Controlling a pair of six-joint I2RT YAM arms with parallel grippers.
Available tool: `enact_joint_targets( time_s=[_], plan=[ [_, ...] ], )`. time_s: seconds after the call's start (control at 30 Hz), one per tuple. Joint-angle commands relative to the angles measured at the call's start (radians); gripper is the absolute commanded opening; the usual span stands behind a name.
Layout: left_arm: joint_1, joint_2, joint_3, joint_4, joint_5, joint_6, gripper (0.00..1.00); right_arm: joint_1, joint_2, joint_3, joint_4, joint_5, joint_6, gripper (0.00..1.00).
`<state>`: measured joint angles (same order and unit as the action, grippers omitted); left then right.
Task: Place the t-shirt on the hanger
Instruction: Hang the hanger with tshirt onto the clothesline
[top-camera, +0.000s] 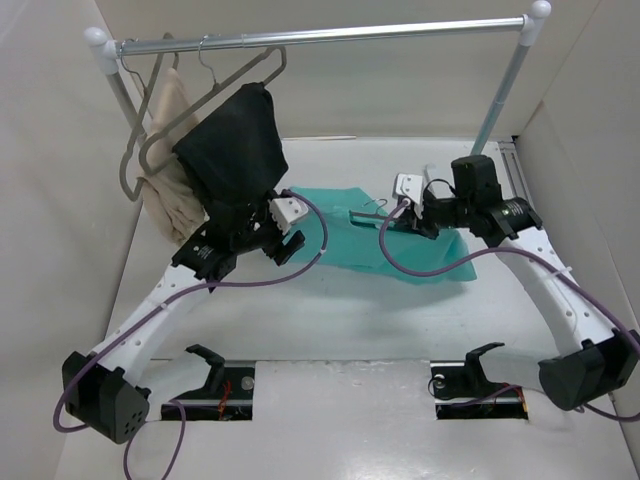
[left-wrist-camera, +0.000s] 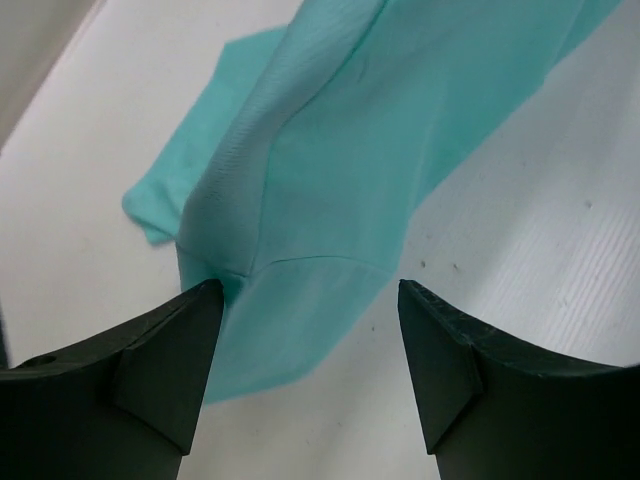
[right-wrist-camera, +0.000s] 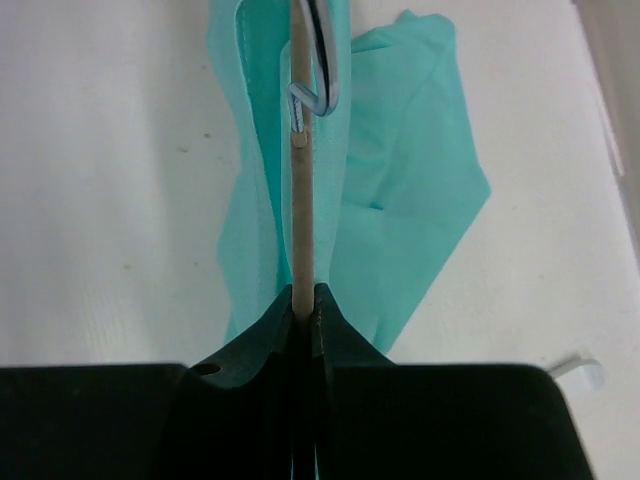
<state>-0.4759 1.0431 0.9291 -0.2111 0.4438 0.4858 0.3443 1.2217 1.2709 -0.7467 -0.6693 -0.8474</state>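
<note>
The teal t-shirt (top-camera: 420, 250) lies crumpled on the white table. It also shows in the left wrist view (left-wrist-camera: 350, 130) and the right wrist view (right-wrist-camera: 410, 170). My right gripper (top-camera: 402, 220) (right-wrist-camera: 305, 295) is shut on the thin taupe bar of the hanger (right-wrist-camera: 302, 200). The bar runs over the t-shirt, and its silver hook (right-wrist-camera: 318, 90) shows at the far end. In the top view the hanger's hook (top-camera: 378, 207) and bar both show. My left gripper (top-camera: 288, 238) (left-wrist-camera: 310, 330) is open and empty, just above the t-shirt's left edge.
A clothes rail (top-camera: 330, 35) stands at the back of the table. On its left end hang a beige garment (top-camera: 170, 190) and a black garment (top-camera: 235, 150), each on a hanger (top-camera: 250, 70). White walls close in both sides.
</note>
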Motion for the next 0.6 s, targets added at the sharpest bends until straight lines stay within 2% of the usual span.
enact_joint_targets(
  time_s=[0.0, 0.1, 0.13, 0.17, 0.23, 0.27, 0.3, 0.33, 0.57],
  plan=[
    [0.000, 0.015, -0.029, -0.001, -0.045, 0.033, 0.67, -0.019, -0.011, 0.047, -0.100, -0.114, -0.059, 0.00],
    [0.020, 0.063, -0.029, 0.032, -0.085, 0.033, 0.60, -0.031, -0.011, 0.079, -0.152, -0.124, -0.090, 0.00],
    [0.020, 0.063, -0.029, 0.041, -0.085, 0.033, 0.45, -0.031, -0.022, 0.091, -0.183, -0.124, -0.090, 0.00],
    [0.037, 0.078, -0.029, 0.050, -0.085, 0.033, 0.35, -0.043, -0.031, 0.091, -0.197, -0.124, -0.103, 0.00],
    [0.051, 0.087, -0.029, 0.061, -0.085, 0.033, 0.21, -0.071, -0.040, 0.091, -0.226, -0.144, -0.113, 0.00],
    [0.051, 0.087, -0.029, 0.061, -0.085, 0.042, 0.09, -0.091, -0.050, 0.091, -0.235, -0.144, -0.113, 0.00],
    [0.062, 0.087, -0.029, 0.061, -0.085, 0.042, 0.04, -0.100, -0.050, 0.091, -0.235, -0.162, -0.113, 0.00],
    [0.062, 0.097, -0.029, 0.061, -0.074, 0.051, 0.00, -0.109, -0.059, 0.091, -0.235, -0.173, -0.113, 0.00],
    [0.086, 0.097, -0.019, 0.052, -0.004, 0.051, 0.00, -0.143, -0.050, 0.091, -0.286, -0.177, -0.113, 0.00]
  ],
)
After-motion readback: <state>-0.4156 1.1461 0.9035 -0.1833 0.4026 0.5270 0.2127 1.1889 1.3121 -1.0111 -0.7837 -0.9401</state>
